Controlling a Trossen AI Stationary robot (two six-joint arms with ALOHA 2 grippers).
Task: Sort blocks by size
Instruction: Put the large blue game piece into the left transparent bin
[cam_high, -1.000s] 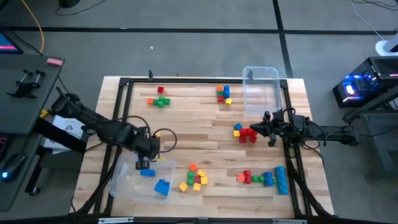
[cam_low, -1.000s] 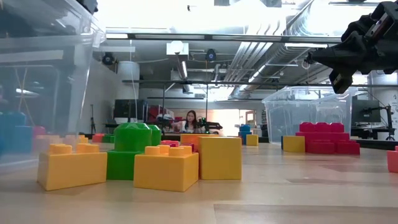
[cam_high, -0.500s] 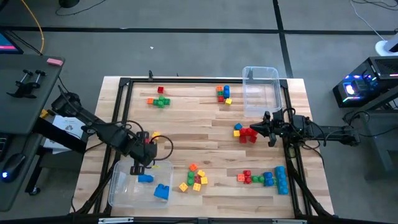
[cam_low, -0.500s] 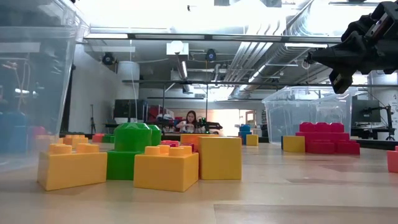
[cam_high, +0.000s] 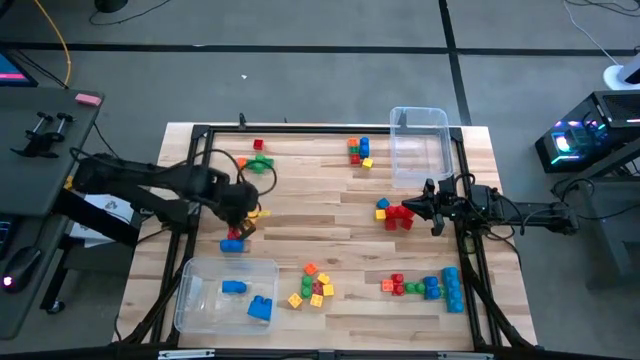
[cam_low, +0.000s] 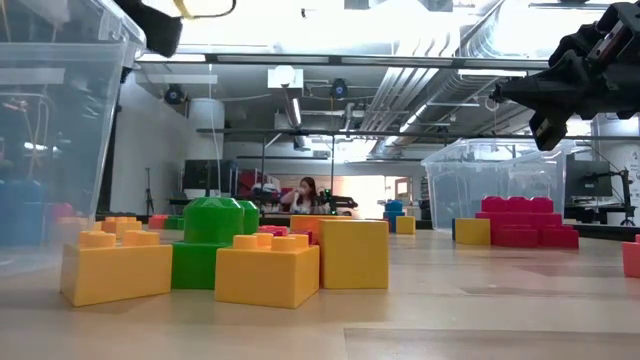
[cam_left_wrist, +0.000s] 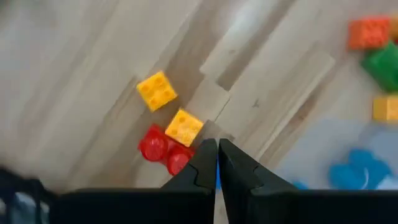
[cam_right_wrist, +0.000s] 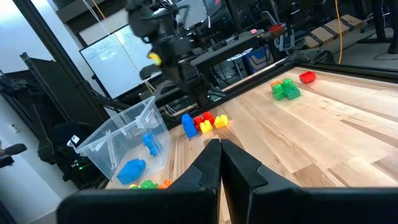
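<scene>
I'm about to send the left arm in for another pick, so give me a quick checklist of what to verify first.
1. Left hand empty: ok, nothing between its fingers.
2. Left hand opened for a pick: not ok, shut.
3. Left hand above the red, yellow and blue cluster: ok.
4. Near bin upright, two blue blocks inside: ok.
5. Right hand clear of the left arm, waiting by the red bricks: ok.

blocks (cam_high: 315, 283): red, blue, green, yellow, orange | bins (cam_high: 188, 300): clear | table (cam_high: 300, 205): pale wood grain | arms (cam_high: 150, 180): dark
</scene>
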